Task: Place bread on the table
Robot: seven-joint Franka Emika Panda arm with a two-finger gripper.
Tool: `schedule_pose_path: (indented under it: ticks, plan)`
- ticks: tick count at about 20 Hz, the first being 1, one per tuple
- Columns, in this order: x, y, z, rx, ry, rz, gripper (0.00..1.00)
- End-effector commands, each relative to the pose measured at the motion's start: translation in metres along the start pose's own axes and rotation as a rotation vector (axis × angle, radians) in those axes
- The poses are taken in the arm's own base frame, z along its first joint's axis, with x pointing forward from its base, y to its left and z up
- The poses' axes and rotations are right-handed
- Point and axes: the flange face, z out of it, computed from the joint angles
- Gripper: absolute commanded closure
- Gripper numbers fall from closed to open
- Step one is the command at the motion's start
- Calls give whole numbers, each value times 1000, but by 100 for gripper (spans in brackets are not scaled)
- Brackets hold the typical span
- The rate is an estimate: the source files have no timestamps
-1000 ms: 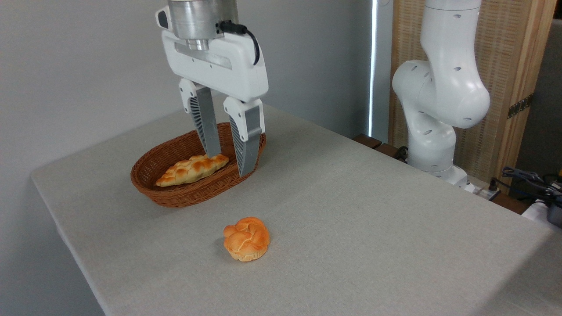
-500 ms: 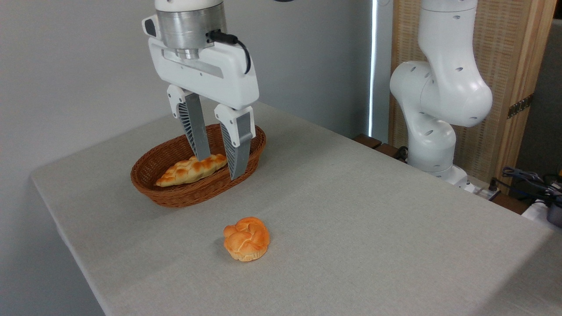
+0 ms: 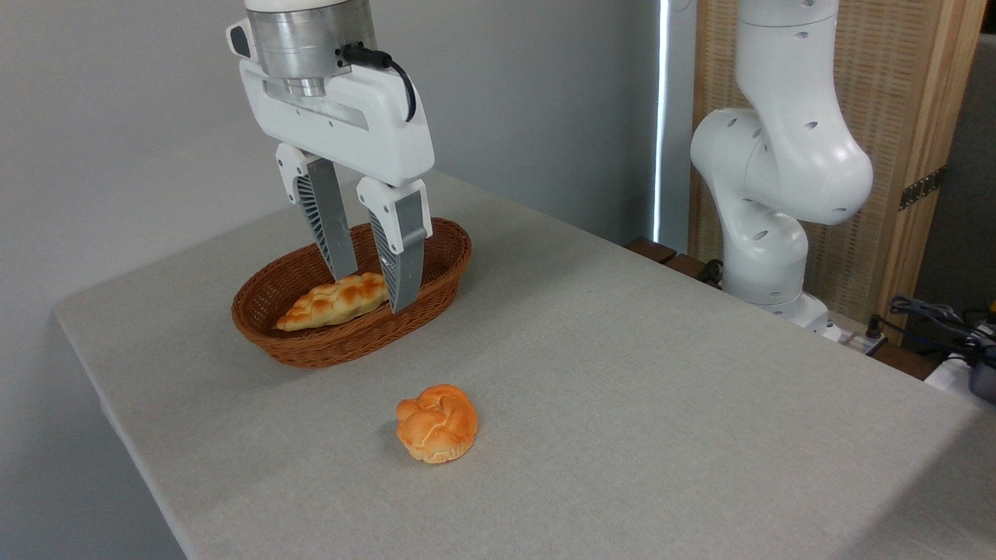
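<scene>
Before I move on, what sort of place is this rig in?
Likely a robotics lab: a cloth-covered table with a staged wicker basket and bread, plus loose cables at the right.

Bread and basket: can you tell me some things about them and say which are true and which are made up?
1. The round bread sits on the table. True.
2. The basket is empty. False: a long braided loaf lies in it.
3. The gripper is open above the basket. True.
4. The gripper is squeezing the round bread. False: it holds nothing and is far from it.
5. The round bread touches the basket. False: bare cloth lies between them.
</scene>
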Motion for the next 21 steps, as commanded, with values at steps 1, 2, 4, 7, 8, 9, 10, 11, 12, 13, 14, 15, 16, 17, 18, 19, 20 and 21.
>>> schedule_pose_path:
  ticks: [1, 2, 4, 7, 8, 9, 10, 11, 12, 13, 14, 15, 16, 17, 18, 19, 20, 21]
  plan:
    - [-2, -2, -6, -6, -9, -4, 0]
    - [-2, -2, -6, -2, -11, -4, 0]
    - [-2, -2, -6, -2, -11, -4, 0]
    - [-2, -1, -5, -3, -12, -3, 0]
    - [-2, -1, -5, -4, -14, -3, 0]
    - [-2, -1, -5, -4, -14, 5, 0]
    - [-2, -2, -5, -5, -15, 23, 0]
    - [-3, -2, -4, -7, -17, 55, 0]
    - [-3, -2, -4, -8, -16, 86, 0]
    - [-5, -5, -5, -7, -15, 100, 0]
    - [-6, -7, -5, -15, -9, 98, 0]
    - [-6, -7, -5, -18, -6, 100, 0]
    - [-6, -7, -5, -18, -6, 100, 0]
    - [-6, -6, -4, -20, -8, 100, 0]
    - [-7, -6, -4, -26, -15, 101, 0]
    - [-7, -6, -4, -26, -15, 101, 0]
    - [-7, -6, -3, -27, -16, 101, 0]
    - [-7, -6, -3, -27, -17, 98, 0]
